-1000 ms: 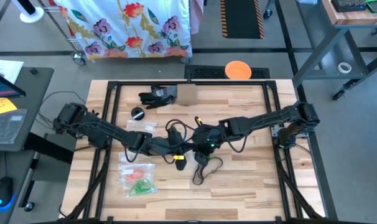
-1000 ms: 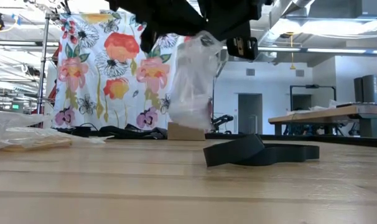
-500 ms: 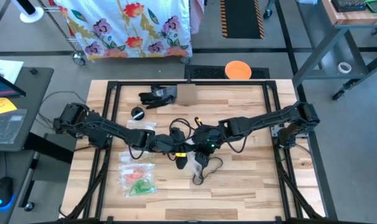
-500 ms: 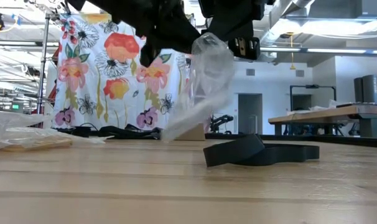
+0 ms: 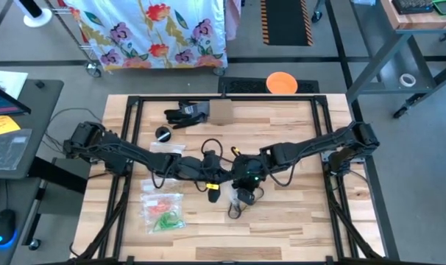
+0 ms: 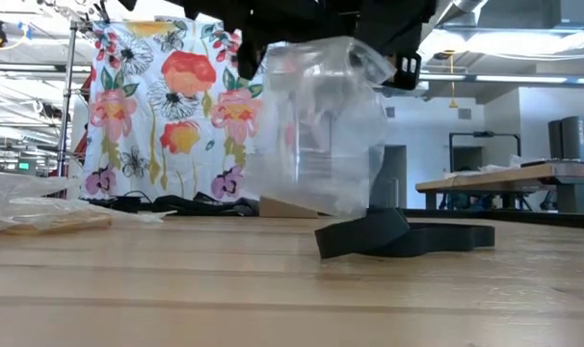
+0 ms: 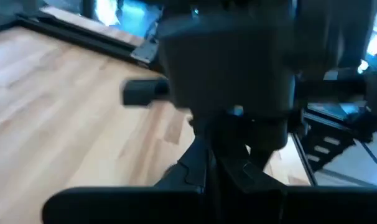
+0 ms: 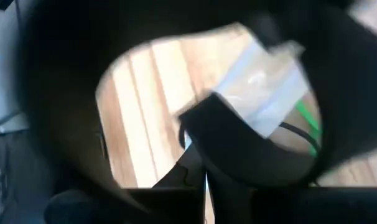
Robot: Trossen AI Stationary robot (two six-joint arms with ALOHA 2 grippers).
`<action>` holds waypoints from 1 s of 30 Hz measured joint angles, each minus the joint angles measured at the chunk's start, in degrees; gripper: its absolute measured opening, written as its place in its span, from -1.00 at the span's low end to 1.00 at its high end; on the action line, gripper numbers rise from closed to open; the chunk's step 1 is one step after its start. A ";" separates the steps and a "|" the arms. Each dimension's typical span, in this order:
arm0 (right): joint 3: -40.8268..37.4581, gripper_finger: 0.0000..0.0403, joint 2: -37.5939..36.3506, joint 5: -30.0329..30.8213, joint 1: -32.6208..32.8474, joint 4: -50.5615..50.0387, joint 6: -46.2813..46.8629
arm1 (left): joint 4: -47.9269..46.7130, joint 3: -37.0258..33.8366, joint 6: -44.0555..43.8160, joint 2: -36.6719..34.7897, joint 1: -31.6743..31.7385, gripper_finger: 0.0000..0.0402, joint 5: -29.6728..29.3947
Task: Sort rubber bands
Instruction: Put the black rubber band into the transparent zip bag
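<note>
Rubber bands (image 5: 164,213) wait bagged near table's (image 5: 296,228) front-left corner. Both my grippers (image 5: 230,178) clamped on clear bag (image 6: 321,125) mid-table; next, spread its mouth.

Two dark arms meeting mid-table (image 5: 296,221), left gripper (image 5: 217,177) and right gripper (image 5: 241,180) just beside each other, both pinched shut. Clear bag of rubber bands (image 5: 163,211) near left front. Black glove (image 5: 185,113), cardboard box (image 5: 221,112) at back edge.
</note>
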 joint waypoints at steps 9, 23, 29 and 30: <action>-0.04 -1.00 0.00 0.02 -1.95 -0.70 2.45 | -3.41 4.17 0.02 5.39 0.03 -1.00 3.74; -0.04 -1.00 0.00 0.46 -1.29 -0.06 4.52 | -13.90 7.33 -2.65 6.97 -0.55 -1.00 6.78; -0.04 -1.00 0.00 0.56 -0.80 -0.18 4.52 | -15.45 7.31 -4.02 7.33 -0.52 -1.00 11.76; -0.04 -1.00 0.00 0.61 -0.76 -0.18 4.52 | -15.69 7.31 -4.25 7.36 -0.56 -1.00 12.58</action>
